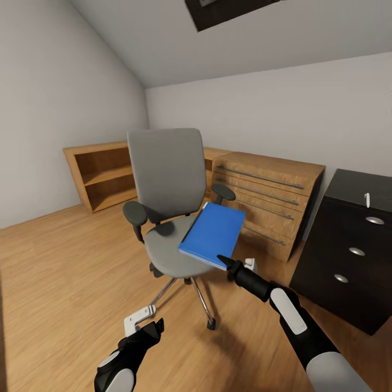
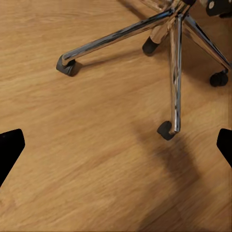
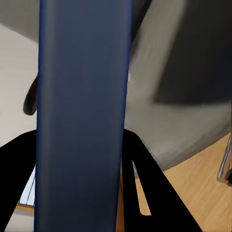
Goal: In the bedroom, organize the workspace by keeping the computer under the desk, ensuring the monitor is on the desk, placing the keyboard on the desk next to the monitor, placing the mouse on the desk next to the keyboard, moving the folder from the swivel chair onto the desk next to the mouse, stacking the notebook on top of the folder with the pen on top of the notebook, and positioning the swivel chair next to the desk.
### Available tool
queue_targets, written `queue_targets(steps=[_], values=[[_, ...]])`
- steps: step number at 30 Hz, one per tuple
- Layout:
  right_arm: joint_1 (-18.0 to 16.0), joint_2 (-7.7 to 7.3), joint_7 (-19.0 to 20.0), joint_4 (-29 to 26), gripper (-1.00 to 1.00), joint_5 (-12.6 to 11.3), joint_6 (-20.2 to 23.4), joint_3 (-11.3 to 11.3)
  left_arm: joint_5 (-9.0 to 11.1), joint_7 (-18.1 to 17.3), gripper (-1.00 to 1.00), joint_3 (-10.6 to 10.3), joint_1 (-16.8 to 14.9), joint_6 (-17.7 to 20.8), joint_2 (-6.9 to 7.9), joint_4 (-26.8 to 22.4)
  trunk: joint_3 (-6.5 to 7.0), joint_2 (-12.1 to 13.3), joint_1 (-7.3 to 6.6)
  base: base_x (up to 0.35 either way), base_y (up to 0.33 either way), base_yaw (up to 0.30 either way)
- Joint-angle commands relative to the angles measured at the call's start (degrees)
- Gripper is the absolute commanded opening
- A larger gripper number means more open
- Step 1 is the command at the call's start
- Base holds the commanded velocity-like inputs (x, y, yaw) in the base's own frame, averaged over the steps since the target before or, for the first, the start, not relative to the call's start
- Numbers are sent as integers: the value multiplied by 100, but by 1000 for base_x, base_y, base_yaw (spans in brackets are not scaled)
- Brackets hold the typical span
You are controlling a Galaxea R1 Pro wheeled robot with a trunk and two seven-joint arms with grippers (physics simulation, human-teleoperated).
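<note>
The swivel chair [image 1: 163,169] stands in the middle of the wooden floor with its grey seat towards me. The bright blue folder [image 1: 213,233] hangs tilted over the seat's right side. My right gripper [image 1: 223,261] is shut on its near corner. In the right wrist view the folder's edge [image 3: 82,121] runs between the black fingers [image 3: 145,183], with the grey seat [image 3: 174,111] behind. My left gripper [image 1: 147,322] hangs low and open before the chair's chrome base [image 2: 174,72], holding nothing. A thin white pen [image 1: 367,200] lies on the black cabinet.
A light wooden drawer chest [image 1: 272,201] stands against the back wall behind the chair. An open wooden bookshelf [image 1: 103,174] is at the left. A black drawer cabinet [image 1: 348,256] stands close at the right. Bare floor [image 1: 65,272] stretches to the chair's left.
</note>
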Motion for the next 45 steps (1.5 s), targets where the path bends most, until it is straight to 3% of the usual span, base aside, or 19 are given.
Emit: queue_targets(steps=[1,6,14,19,23,31,34,35,45], values=[[-1,-7,0,-28,-100,-24,16,8,25,42,100,-13,-6,17,3,-8,17,-1,-3,0,0,0],[5,-12,-4,-210,-100,-21,19,8,25,44,100,-14,-6,17,1,-8,128,10,-18,0,0,0],[207,-156,-61,-1069,-100,83,17,8,33,59,100,-17,-6,17,-4,5,271,331,-194,-136,0,0],[318,-328,-152,-1621,-100,437,16,7,40,62,100,-18,-6,17,-7,9,361,531,-304,-312,0,0],[374,-592,-37,-1879,-100,637,23,4,43,62,100,-18,-6,17,-8,10,433,692,-392,-328,0,0],[412,-700,526,-1680,-100,651,39,-137,43,62,100,-18,-6,17,-8,10,577,1013,-567,-116,0,0],[415,-705,578,-1628,-100,525,64,-221,47,62,100,-18,-6,17,-8,14,630,1133,-633,-9,0,0],[416,-706,580,-1614,-100,325,73,-233,49,62,100,-18,-6,17,-8,42,648,1173,-655,-1,0,0],[504,-781,588,-1608,-100,175,74,-244,42,59,100,-18,-6,17,-8,114,849,1574,-875,-37,0,-70]])
